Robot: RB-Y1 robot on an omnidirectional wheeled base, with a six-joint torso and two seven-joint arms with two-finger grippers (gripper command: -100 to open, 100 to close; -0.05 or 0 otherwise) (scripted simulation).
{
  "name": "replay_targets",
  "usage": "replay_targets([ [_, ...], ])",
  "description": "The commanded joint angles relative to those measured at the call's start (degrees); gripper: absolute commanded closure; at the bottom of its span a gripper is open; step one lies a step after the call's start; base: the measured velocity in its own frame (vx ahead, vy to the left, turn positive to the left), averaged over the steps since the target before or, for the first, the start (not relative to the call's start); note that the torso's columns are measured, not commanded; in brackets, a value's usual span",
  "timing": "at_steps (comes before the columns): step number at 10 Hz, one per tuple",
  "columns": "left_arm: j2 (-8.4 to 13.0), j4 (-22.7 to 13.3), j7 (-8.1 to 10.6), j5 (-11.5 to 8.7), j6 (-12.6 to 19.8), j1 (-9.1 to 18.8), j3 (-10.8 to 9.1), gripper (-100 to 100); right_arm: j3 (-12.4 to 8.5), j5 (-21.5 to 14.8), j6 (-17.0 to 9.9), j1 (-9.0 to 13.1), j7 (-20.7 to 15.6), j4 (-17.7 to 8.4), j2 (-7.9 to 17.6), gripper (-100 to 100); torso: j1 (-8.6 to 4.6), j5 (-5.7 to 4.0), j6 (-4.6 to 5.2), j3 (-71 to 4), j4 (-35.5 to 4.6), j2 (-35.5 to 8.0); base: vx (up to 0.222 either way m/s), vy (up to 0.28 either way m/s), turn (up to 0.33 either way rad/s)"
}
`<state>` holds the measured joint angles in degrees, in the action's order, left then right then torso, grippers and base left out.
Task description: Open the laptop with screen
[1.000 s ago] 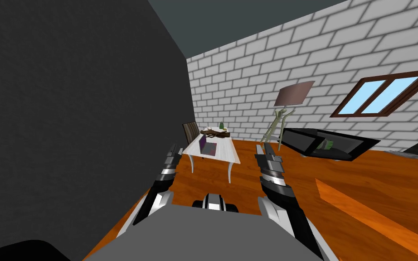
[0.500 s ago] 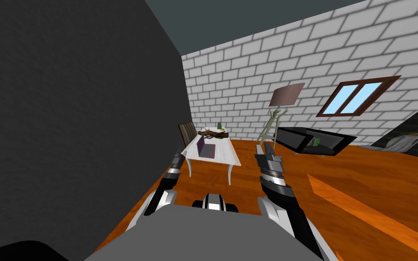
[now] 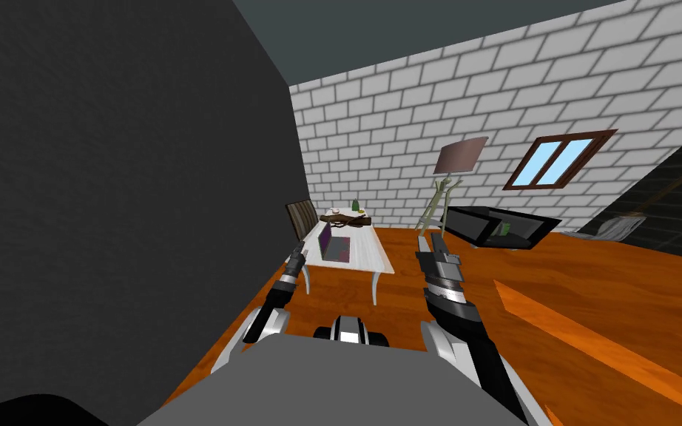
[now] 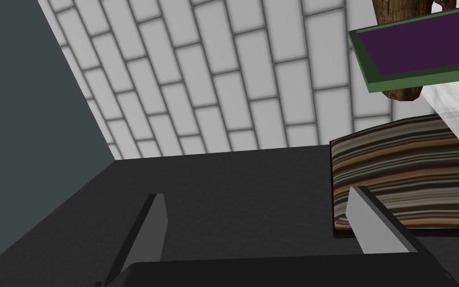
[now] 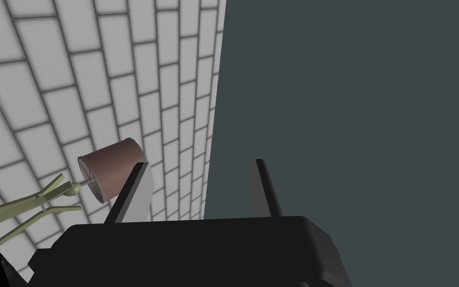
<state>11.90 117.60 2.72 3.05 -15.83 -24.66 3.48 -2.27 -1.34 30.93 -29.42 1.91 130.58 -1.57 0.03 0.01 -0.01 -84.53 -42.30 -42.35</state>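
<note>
Head view: a big dark wall [image 3: 110, 185] takes the left, and an orange floor [image 3: 591, 296] runs off to the right. Far ahead, the white table [image 3: 369, 253] carries the laptop [image 3: 334, 245], lid up, purple screen showing. The left gripper [image 3: 297, 256] and right gripper [image 3: 436, 238] hang well short of it, fingers spread, holding nothing.

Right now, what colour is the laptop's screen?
The laptop screen is dark purple, green-framed; best in left wrist view.

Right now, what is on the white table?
A laptop, lid raised, purple screen; at the far end a brown wooden piece and a small green thing. The lid hides the tabletop behind it.
</note>
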Motion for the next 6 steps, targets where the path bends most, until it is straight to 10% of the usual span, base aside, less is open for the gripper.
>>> replay_targets([
  [1, 2.92, -3.24, -0.9, 1.51, 1.35, 1.34, 1.12, -100, 0.0, 0.0, 0.0, 0.0, 0.0, 0.0, 0.0, 0, 0.01, 0.0, 0.01, -0.06, 0.03, 0.11, 0.093, 0.062, -0.124],
  [6, 7.28, -8.01, -2.23, 3.78, 3.61, 3.44, 2.77, -100, 0.0, 0.0, 0.0, 0.0, 0.0, 0.0, 0.0, 0, 0.0, 0.0, 0.0, -0.02, 0.01, 0.03, 0.08, 0.044, -0.094],
])
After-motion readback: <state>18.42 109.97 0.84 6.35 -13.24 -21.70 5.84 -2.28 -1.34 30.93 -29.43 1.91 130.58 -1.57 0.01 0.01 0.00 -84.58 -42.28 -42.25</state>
